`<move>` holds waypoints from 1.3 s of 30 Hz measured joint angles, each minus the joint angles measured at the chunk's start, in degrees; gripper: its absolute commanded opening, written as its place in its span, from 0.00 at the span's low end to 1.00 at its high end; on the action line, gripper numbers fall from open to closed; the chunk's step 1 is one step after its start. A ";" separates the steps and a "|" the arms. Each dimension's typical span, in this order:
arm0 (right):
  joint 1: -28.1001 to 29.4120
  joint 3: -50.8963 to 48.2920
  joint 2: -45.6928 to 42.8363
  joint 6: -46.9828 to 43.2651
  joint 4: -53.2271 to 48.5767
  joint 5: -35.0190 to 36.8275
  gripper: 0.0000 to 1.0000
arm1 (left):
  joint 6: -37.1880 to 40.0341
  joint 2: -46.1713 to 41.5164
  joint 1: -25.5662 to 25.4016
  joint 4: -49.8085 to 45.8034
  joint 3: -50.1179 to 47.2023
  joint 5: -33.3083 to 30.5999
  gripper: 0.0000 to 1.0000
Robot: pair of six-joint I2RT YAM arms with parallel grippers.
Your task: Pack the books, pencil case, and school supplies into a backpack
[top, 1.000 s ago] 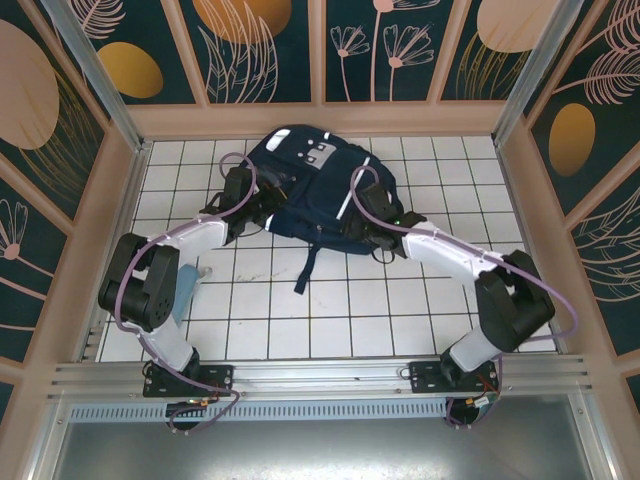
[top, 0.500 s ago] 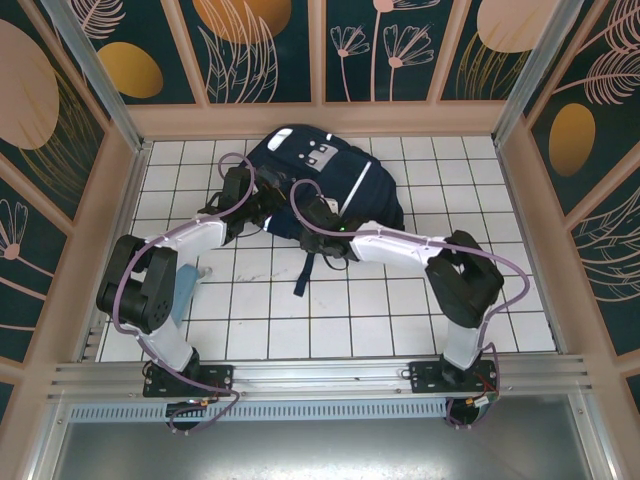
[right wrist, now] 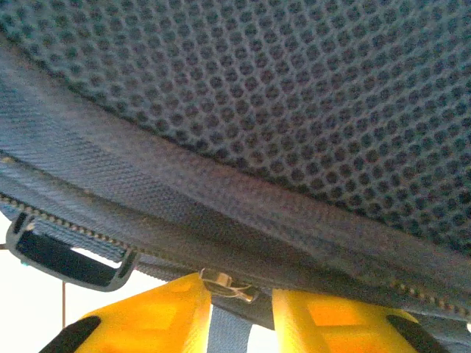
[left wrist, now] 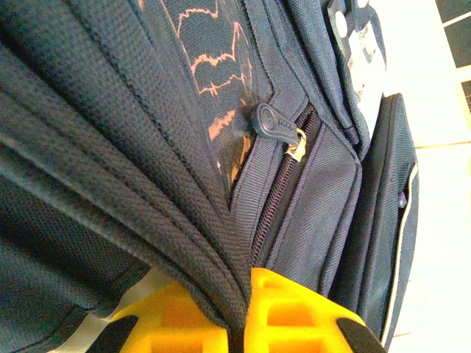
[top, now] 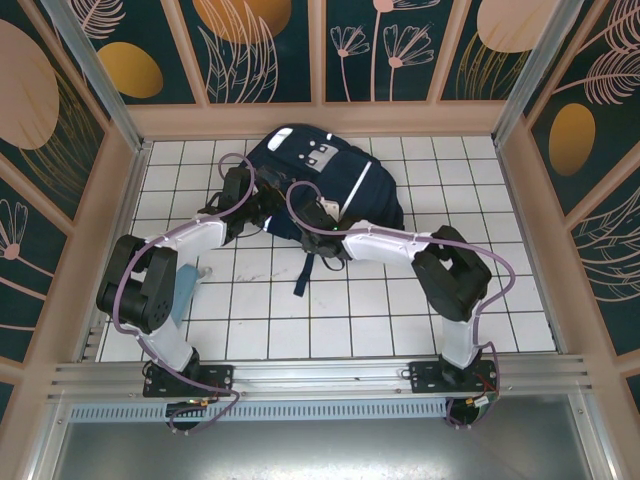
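Right gripper [right wrist: 239, 303]: a second ago it was at the backpack's [top: 322, 160] right flank. Now it's swung in to the middle of the near edge, elbow folded tighter. Fingers stand a narrow gap apart. A metal zip tab [right wrist: 229, 287] sits right at the fingertips, under a mesh panel [right wrist: 294, 95], with a black buckle [right wrist: 70, 257] just beside it. Can't tell if it actually grips the tab.

Left gripper [left wrist: 239, 312]: no change, clamped tight on a ridged navy fold at the backpack's near-left corner. A dark zipper pull [left wrist: 276, 123] sits past the fingers, further up the backpack.

Backpack hasn't shifted. It lies flat at the far middle of the table [top: 300, 330], white stripe and grey patches up, black strap [top: 306, 268] trailing off its near edge.

Table under the backpack: white tiles, dark grid lines. Wood-framed wall panels [top: 260, 50] stand behind and to either side of the backpack, teal with a floral print.

Backpack's inside is hidden.
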 measured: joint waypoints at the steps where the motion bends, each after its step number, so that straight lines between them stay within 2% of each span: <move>1: 0.00 0.26 0.17 0.13 -0.35 0.31 0.22 | 0.00 0.00 0.00 0.00 0.00 0.00 0.00; 8: 0.24 1.46 0.37 1.33 -1.64 1.75 0.08 | 0.02 0.00 0.00 0.07 0.00 0.00 0.00; 12: 0.33 1.53 0.37 1.44 -1.90 1.95 0.05 | 0.20 0.00 0.00 0.02 0.00 -0.04 0.00; 18: 0.35 0.48 -0.94 1.40 -2.80 1.99 0.05 | 0.79 0.02 0.28 0.02 0.00 -0.72 0.00; 28: -1.92 -2.75 -8.66 -2.58 -11.80 2.29 0.05 | 0.83 0.81 3.04 0.37 0.00 2.80 0.00; 34: -5.79 -5.18 -13.94 -4.46 -14.71 3.56 0.05 | 1.60 3.15 4.61 0.44 0.22 5.03 0.00; 39: -11.30 -7.37 -19.65 -6.71 -14.58 3.85 0.05 | 3.06 4.52 5.33 -0.63 2.86 5.84 0.00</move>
